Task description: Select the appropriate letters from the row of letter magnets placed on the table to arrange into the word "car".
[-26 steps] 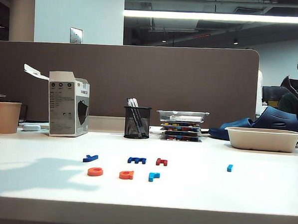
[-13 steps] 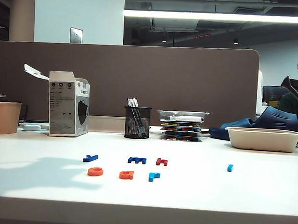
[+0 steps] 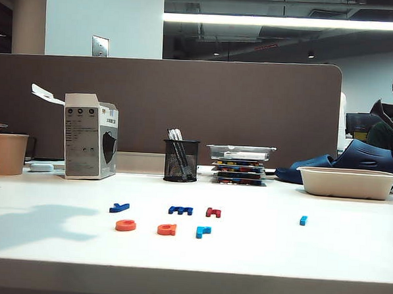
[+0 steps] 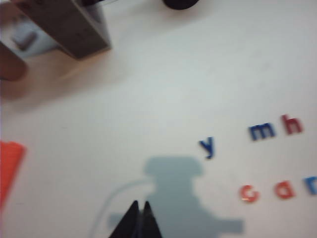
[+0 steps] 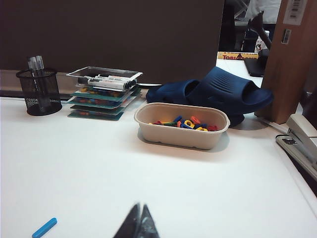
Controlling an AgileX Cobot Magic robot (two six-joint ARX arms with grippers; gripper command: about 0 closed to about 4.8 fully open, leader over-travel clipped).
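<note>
On the table (image 3: pixel 296 257), near its front middle, the letters lie flat in two rows that run left to right across the exterior view. In the front row are the c (image 3: pixel 125 225), the a (image 3: pixel 167 230) and the r (image 3: pixel 203 232), in this order from left to right, each apart from the next. The line of these three is parallel to the front edge of the table. In the left wrist view the same c (image 4: pixel 250 193), a (image 4: pixel 285 189) and part of the r (image 4: pixel 312 185) are seen, a little blurred. Behind them is the back row: the y (image 3: pixel 119 207), the m (image 3: pixel 180 210) and the h (image 3: pixel 213 212). The light blue bar (image 3: pixel 303 220) lies alone, well apart to the right, and its long axis points away from the front edge, toward the back of the table.

The left gripper (image 4: pixel 139 214) hangs above the table, to the left of the letters, and its shadow falls on the white top near the y. Its jaws are pressed together and hold nothing. The right gripper (image 5: pixel 138 218) is held back in front of the right part of the table, with the bowl (image 5: pixel 181 135) beyond it. Its two tips also meet, and nothing is between them.
</note>
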